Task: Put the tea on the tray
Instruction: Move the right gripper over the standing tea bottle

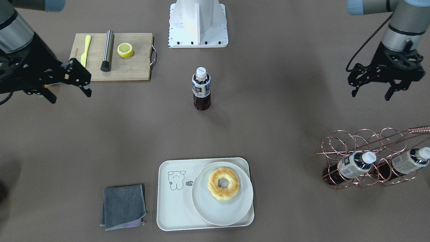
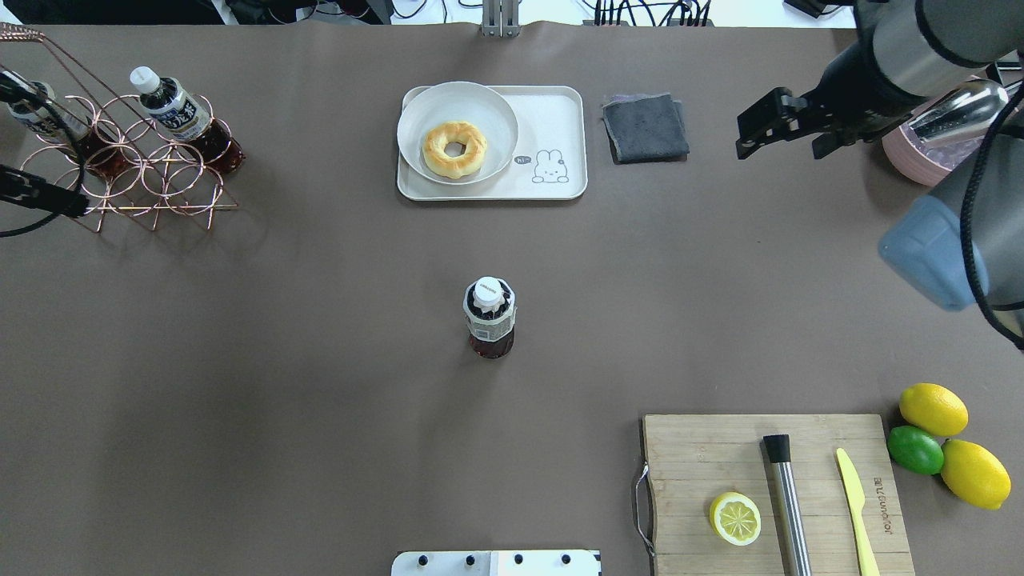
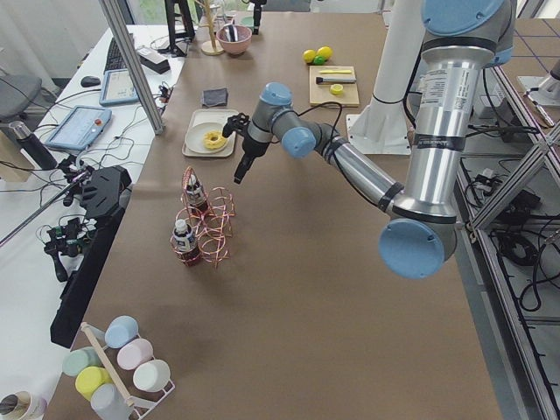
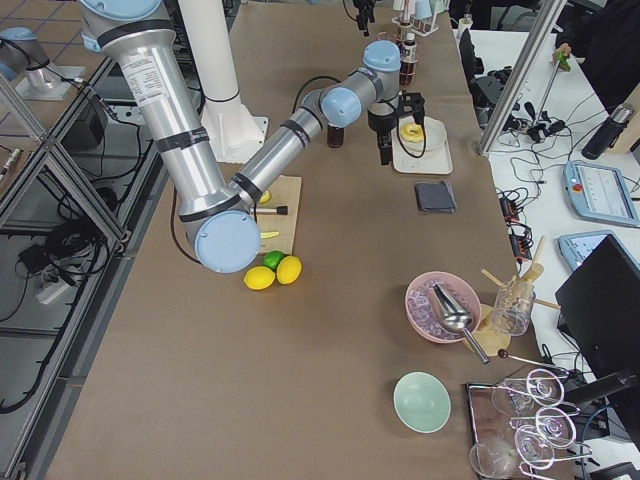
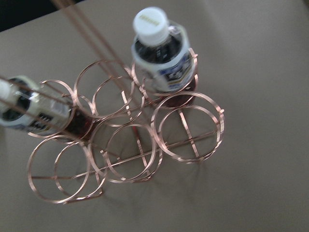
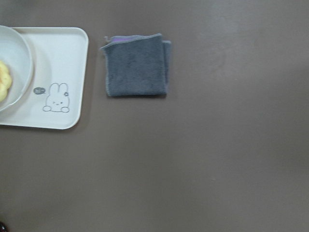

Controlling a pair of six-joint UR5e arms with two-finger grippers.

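Observation:
The tea (image 1: 202,89) is a small clear bottle of dark reddish-brown liquid with a white cap. It stands upright alone at the middle of the table, also in the overhead view (image 2: 490,318). The cream tray (image 1: 174,208) lies at the table's far side from the robot (image 2: 552,120) and holds a round white plate (image 1: 231,211) with a doughnut (image 1: 223,184). Its cartoon end is bare (image 6: 58,58). My left gripper (image 1: 370,95) is open and empty above the wire rack side. My right gripper (image 1: 71,97) is open and empty, beside the cutting board.
A copper wire rack (image 1: 369,161) holds two more tea bottles (image 5: 161,48). A folded grey cloth (image 1: 123,206) lies beside the tray. A wooden cutting board (image 1: 124,70) carries a lemon half, a metal muddler and a yellow knife. Lemons and a lime (image 2: 936,440) lie beside it.

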